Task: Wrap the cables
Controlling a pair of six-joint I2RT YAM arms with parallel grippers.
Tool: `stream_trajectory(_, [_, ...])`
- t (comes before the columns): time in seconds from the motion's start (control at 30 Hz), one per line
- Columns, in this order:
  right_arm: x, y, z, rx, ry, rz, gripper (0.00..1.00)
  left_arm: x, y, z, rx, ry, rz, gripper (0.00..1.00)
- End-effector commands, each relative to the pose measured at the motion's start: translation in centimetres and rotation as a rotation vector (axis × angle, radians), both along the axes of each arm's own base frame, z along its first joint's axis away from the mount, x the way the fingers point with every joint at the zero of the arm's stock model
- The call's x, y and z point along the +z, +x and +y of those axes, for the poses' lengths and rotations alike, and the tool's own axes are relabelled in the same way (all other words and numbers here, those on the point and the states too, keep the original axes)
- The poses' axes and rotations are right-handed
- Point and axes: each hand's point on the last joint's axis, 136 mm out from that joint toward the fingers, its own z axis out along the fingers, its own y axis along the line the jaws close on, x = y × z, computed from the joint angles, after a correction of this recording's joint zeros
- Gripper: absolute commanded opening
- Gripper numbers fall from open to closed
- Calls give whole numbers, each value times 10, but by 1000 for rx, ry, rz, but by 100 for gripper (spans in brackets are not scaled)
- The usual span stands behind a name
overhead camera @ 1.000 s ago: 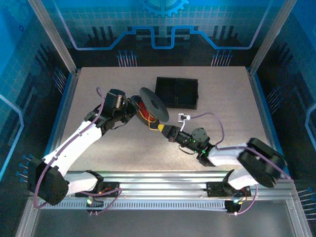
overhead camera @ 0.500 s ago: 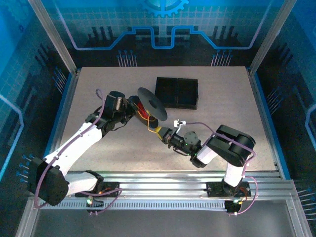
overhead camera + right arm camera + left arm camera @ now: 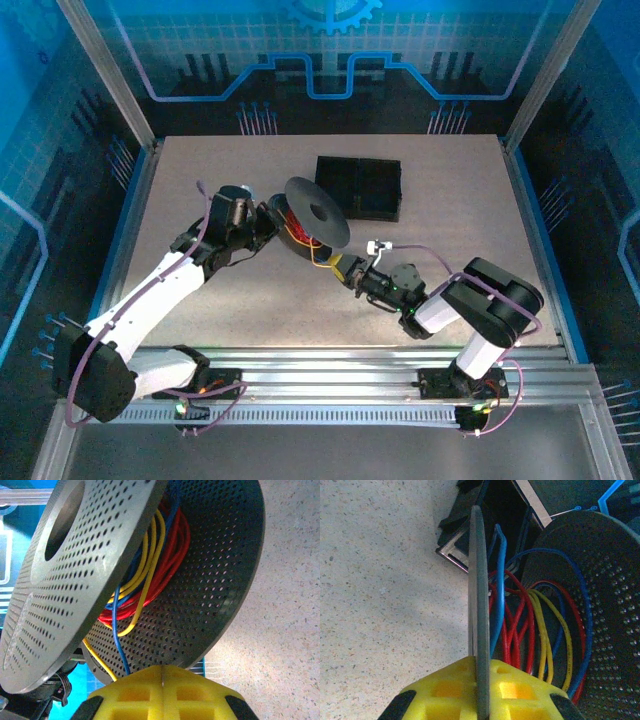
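A black perforated spool lies tilted at mid-table, with red, blue and yellow cables wound between its two discs. My left gripper is at its left side. In the left wrist view the yellow jaws of my left gripper are shut on the thin edge of one spool disc, with the cables to its right. My right gripper sits just below the spool. In its wrist view my right gripper is shut. A blue cable and a yellow cable run taut from the spool down behind its fingers.
A black compartment tray lies behind the spool, close to it. An aluminium rail runs along the table's near edge. Blue frame walls close in the left and right sides.
The right arm has folded inward from the right while its gripper stayed near the spool's lower edge. The spool's upper disc has swung toward the right. The left arm has barely moved.
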Motion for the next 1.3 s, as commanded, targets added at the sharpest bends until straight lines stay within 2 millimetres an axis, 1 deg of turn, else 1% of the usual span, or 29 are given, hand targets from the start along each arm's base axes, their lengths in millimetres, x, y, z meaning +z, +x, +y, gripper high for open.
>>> stream_trajectory(0.0, [2,7,-10,-41,-2,8,0,40,-7,-28,-129,-104,-88,0])
stream_trajectory(0.1, [14,6,-11,-37,21,-14,0,41,-6,-29,-133,-106,-86,0])
stream_trajectory(0.13, [14,7,-13,-47,24,-12,0,41,-6,-30,-134,-115,-85,0])
stream_trajectory(0.27, [2,10,-25,-109,22,40,0,44,-7,-38,-158,-175,-81,0])
stream_trajectory(0.33, [2,12,-26,-129,40,63,0,47,-10,-45,-179,-218,-77,0])
stream_trajectory(0.4, [7,16,-27,-149,68,71,0,51,-15,-52,-203,-243,-80,0])
stream_trajectory(0.5, [11,20,-36,-205,102,92,0,54,-24,-62,-234,-267,-79,0])
stream_trajectory(0.57, [10,24,-44,-247,122,115,0,54,-29,-66,-251,-268,-80,0])
stream_trajectory(0.67, [16,26,-54,-291,142,103,0,50,-35,-71,-270,-257,-72,0])
stream_trajectory(0.83, [29,27,-70,-324,182,86,0,36,-37,-70,-267,-218,-56,0])
stream_trajectory(0.9, [33,26,-78,-352,191,73,0,36,-37,-72,-277,-216,-57,0])
stream_trajectory(1.0, [29,27,-84,-381,190,83,0,39,-39,-82,-316,-225,-60,0])
stream_trajectory(1.1, [27,31,-84,-392,182,84,0,44,-43,-92,-356,-239,-64,0])
stream_trajectory(1.2, [24,36,-83,-397,153,69,0,50,-47,-97,-374,-259,-64,0])
stream_trajectory(1.23, [21,37,-81,-391,144,75,4,50,-47,-96,-367,-253,-65,0])
stream_trajectory(1.27, [18,38,-78,-378,133,76,16,50,-46,-93,-352,-242,-67,0])
